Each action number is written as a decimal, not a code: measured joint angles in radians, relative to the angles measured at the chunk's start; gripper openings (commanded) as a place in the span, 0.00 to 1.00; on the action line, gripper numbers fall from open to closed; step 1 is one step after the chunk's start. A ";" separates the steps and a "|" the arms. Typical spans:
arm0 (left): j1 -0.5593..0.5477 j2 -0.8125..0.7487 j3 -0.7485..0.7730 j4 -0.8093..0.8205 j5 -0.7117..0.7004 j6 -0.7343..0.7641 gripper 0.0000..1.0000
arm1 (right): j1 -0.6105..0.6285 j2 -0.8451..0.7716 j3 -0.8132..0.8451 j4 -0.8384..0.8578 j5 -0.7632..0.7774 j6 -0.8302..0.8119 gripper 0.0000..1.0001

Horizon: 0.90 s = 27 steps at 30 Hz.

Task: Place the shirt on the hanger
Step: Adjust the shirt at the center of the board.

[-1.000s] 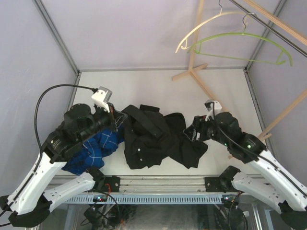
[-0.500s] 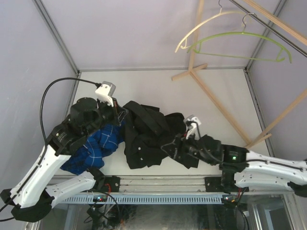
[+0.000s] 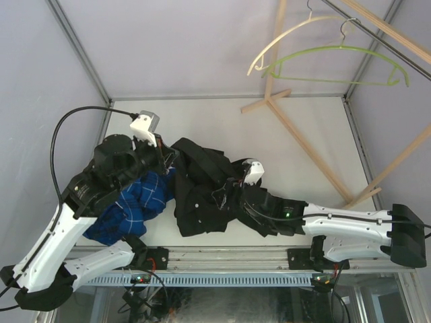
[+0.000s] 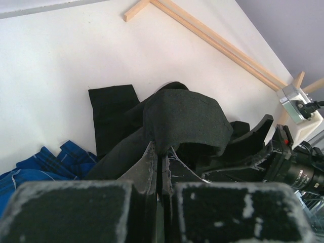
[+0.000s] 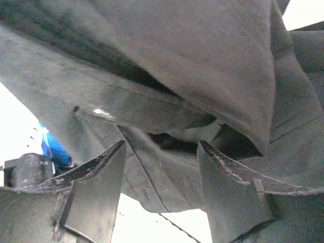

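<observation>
Top view: the shirt lies bunched in the lower middle of the frame on the white table, between my two arms. Small white buttons show on its lower left part. A blue plaid shirt is crumpled at lower left, touching the black one's left edge and partly under my left arm.

Left gripper: fingers pressed together with no gap that I can see, pinching a fold of the black cloth. On the left wrist view that fold humps up over the tips, centre frame.

Right gripper: fingers spread apart, nothing clamped. On the right wrist view black cloth fills nearly the whole frame beyond the tips and hangs close over the gap. I can't tell whether the fingers touch it. From above, this arm reaches in low from the lower right, its head at the shirt's middle.

The hanger hangs at upper right by its silver hook, well apart from the shirt. A cream hanger hangs just left of it. A wooden stand's foot sits on the table, upper middle.
</observation>
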 measured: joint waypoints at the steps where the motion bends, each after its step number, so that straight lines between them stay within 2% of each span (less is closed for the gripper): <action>1: 0.000 0.000 0.001 -0.001 0.000 0.000 0.00 | -0.003 0.006 0.001 -0.010 0.013 0.011 0.61; 9: 0.000 0.009 0.010 -0.001 0.011 -0.007 0.00 | -0.049 0.048 0.001 -0.037 0.099 0.042 0.63; 18: 0.000 0.008 0.010 0.001 0.027 -0.023 0.00 | -0.111 0.054 0.001 0.074 0.225 -0.060 0.60; 22: 0.000 0.006 0.010 0.000 0.030 -0.024 0.00 | -0.140 0.055 0.002 0.120 0.257 -0.114 0.49; 27: 0.000 -0.001 0.010 -0.002 0.037 -0.026 0.00 | -0.160 0.054 0.007 0.129 0.273 -0.159 0.18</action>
